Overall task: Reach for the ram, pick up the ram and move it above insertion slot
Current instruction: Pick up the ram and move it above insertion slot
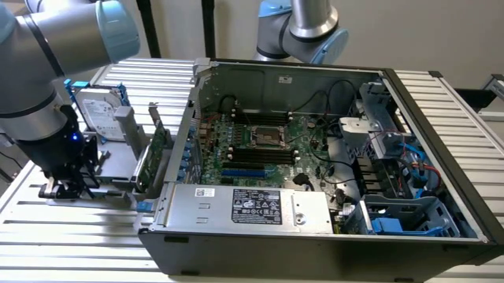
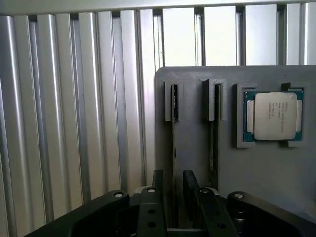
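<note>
Standing edge-on in the gray holder (image 2: 269, 173), the ram (image 2: 175, 103) is straddled by the gripper (image 2: 174, 197), whose jaws are spread open and clear of it. In the exterior view, holder and gripper are seen at nine o'clock from the computer case (image 1: 315, 253).

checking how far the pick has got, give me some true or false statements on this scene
1. The end effector is open, with one finger on each side of the ram. True.
2. The ram hangs above the motherboard. False: it stands on edge in a slot of the gray holder.
3. A processor chip lies in a recess of the holder beside the slots. True.
4. The computer case is closed. False: it is open and the motherboard shows.
5. The hard drive lies inside the case. False: it stands outside, on the exterior view's left.
</note>
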`<state>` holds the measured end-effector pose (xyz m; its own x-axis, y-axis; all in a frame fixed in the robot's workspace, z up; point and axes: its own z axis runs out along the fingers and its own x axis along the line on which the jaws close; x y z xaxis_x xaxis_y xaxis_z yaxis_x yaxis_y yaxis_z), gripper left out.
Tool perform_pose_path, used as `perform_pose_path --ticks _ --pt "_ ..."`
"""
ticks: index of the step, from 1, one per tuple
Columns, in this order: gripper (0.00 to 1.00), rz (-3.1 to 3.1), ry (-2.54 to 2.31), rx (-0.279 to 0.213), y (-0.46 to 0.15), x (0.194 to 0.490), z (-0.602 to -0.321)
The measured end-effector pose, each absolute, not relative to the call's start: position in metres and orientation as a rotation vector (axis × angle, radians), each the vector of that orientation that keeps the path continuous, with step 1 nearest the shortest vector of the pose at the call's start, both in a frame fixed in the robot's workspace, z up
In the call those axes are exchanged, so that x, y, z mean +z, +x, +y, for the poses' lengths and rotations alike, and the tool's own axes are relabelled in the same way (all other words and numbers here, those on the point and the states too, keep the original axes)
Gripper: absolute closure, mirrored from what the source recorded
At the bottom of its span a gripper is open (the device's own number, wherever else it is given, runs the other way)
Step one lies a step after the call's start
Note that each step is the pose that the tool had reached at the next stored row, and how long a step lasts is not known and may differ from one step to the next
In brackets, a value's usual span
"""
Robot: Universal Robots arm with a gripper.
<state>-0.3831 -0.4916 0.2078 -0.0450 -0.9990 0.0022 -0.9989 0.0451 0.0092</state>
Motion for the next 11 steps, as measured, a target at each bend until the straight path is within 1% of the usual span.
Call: perform_pose_path --ticks 11 --pt "0.69 -2.25 2.186 -0.014 -0.3829 0.2015 -0.4915"
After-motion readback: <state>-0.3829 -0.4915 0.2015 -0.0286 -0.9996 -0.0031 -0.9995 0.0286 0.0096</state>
